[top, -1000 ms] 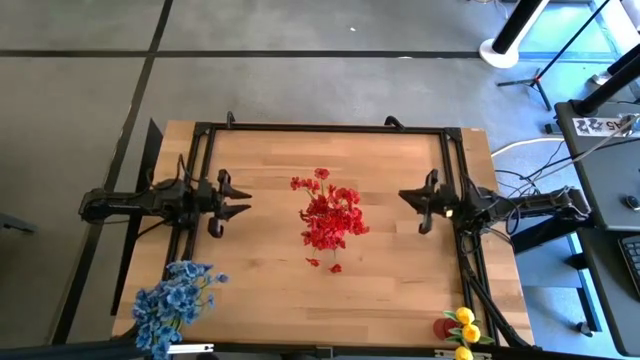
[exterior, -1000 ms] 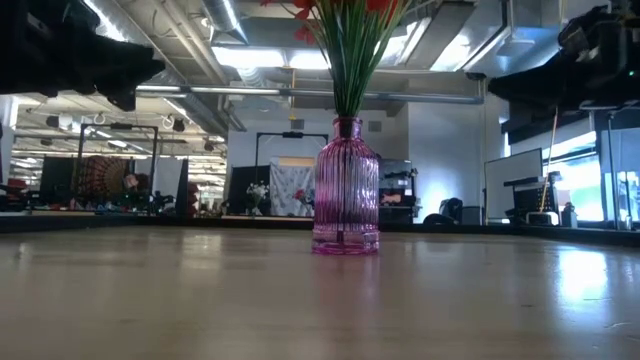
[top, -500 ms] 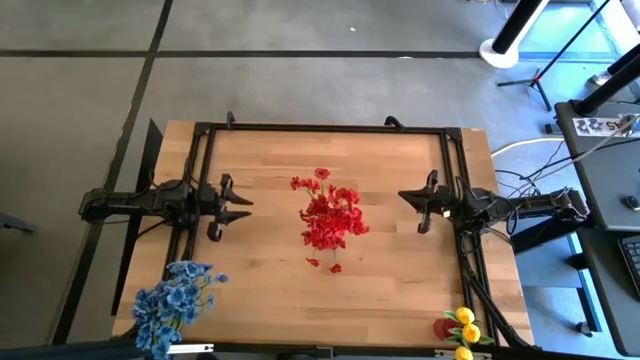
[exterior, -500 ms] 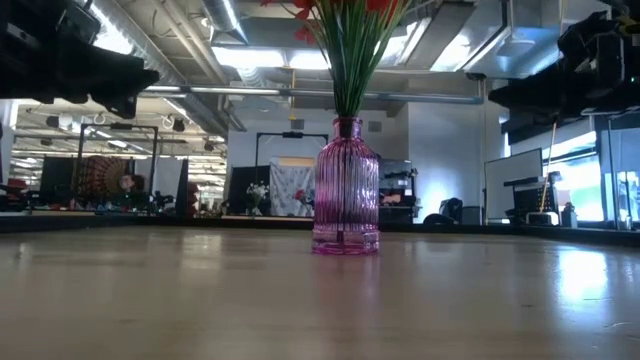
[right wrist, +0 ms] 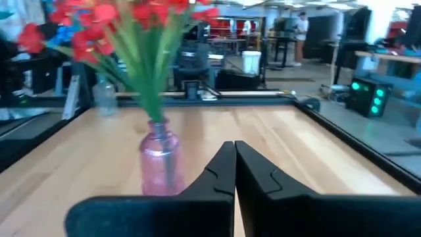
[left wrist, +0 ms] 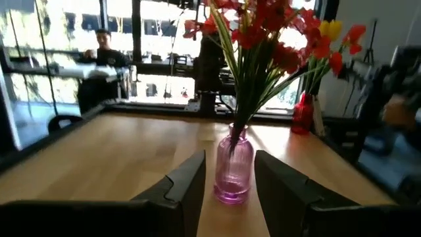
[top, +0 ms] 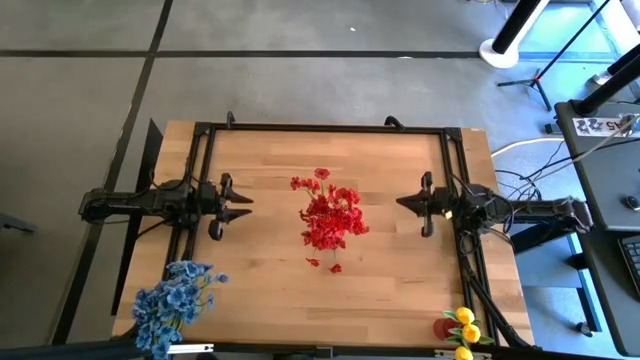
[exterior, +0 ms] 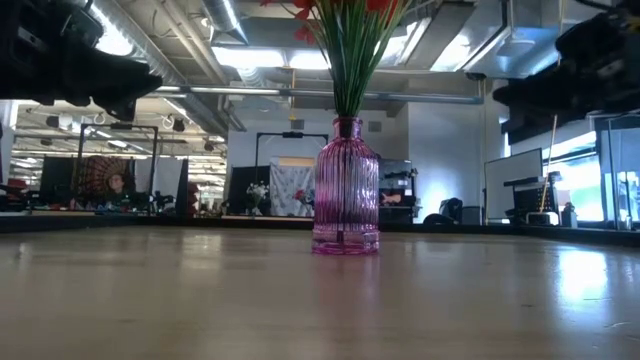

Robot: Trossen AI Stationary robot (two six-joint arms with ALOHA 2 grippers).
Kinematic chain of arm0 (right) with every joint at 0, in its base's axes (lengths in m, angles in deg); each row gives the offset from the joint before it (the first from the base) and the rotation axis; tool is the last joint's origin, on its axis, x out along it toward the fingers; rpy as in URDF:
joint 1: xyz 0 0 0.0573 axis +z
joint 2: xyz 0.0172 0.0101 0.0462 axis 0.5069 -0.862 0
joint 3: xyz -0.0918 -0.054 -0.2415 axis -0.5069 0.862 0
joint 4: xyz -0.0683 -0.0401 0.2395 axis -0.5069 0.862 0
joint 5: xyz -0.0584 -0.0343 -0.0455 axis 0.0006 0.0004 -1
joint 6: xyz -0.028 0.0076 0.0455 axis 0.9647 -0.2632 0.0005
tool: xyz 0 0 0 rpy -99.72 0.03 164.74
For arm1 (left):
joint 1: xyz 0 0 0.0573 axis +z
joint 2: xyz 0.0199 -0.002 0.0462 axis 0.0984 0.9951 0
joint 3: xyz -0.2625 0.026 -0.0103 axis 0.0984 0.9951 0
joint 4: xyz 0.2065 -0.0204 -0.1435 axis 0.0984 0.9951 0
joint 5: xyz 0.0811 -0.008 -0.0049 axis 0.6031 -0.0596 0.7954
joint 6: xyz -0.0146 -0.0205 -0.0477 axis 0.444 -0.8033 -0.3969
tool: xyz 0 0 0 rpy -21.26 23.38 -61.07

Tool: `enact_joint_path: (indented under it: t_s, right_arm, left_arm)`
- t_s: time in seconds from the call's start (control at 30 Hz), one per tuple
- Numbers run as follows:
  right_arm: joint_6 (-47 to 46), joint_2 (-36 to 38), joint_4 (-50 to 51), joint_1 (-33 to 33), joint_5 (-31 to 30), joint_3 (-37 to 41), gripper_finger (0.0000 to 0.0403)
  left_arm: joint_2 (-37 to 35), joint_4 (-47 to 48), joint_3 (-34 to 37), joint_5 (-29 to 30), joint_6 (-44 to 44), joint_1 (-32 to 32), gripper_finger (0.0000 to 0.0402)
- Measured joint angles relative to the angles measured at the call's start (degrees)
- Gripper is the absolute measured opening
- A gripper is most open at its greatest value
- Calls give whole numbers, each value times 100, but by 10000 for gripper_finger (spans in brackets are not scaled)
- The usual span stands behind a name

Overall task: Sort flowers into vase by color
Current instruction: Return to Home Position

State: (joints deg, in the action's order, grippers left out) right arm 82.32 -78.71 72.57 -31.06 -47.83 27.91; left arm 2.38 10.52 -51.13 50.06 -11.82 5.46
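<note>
Dead centre on the table (top: pixel 400 160), the red flowers (top: pixel 330 222) sit in the vase (exterior: pixel 345 190). Left gripper (top: pixel 245 205) at 9 o'clock: fingers apart, holding nothing. Right gripper (top: pixel 402 201) at 3 o'clock: pinched together, touching nothing.

No legible txt, labels, nos. or signs in any view, except a white label with dark characters on the desk at the high view's upper right.

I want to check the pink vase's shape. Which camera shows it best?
The low view: the pink vase stands whole, side-on and unobstructed. Both wrist views show it obliquely, from higher up. The high view shows only the red flowers covering it.
</note>
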Motion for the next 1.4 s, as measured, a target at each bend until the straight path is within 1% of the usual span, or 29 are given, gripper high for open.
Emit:
enact_joint_path:
  t_s: [0.1, 0.17, 0.2, 0.27, 0.3, 0.43, 0.57, 0.63, 0.73, 0.8, 1.07, 1.13, 1.23, 1.4]
  right_arm:
    - [-357, 56, 65, -460, 263, -26, 2]
    - [-348, 254, 274, -558, 414, -42, 2]
    - [-272, 352, 312, -559, 393, -42, 2]
    - [-156, 582, 350, -536, 180, -42, 2]
    - [-137, 712, 375, -538, 179, -42, 2]
    - [280, 1253, 463, -538, 428, -44, 1]
    - [408, 1234, 262, -543, 472, -42, 2]
    - [177, 1232, 395, -543, 622, -42, 2]
    - [-62, 1229, 555, -543, 865, -42, 2]
    - [-175, 1230, 633, -543, 890, -42, 2]
    - [-158, 1228, 668, -543, 235, -42, 2]
    - [-178, 1230, 841, -543, 15, -42, 3]
    - [-184, 1226, 1069, -543, -205, -42, 3]
    - [-177, 1139, 1158, -543, -128, -44, 3]
  left_arm:
    - [0, -2, 0, 0, -911, 0, 127]
    - [0, -2, 0, 0, -1386, 0, 127]
    - [0, -2, 0, 0, -1471, 0, 127]
    - [0, -2, 0, 0, -1519, 0, 128]
    - [0, -2, 0, 0, -1519, 0, 128]
    - [0, -1, 0, 1, -1521, 0, 127]
    - [0, -2, 0, 5, -1525, 0, 128]
    - [0, 0, 0, 5, -1522, 0, 127]
    - [0, 0, 0, 9, -1302, 0, 127]
    - [0, 0, 0, 9, -1066, 0, 127]
    - [0, 2, 0, 9, 314, 0, 127]
    - [0, 2, 0, 7, 564, 0, 127]
    - [0, 2, 0, 7, 654, 0, 127]
    - [0, 2, 0, 7, 656, 0, 127]
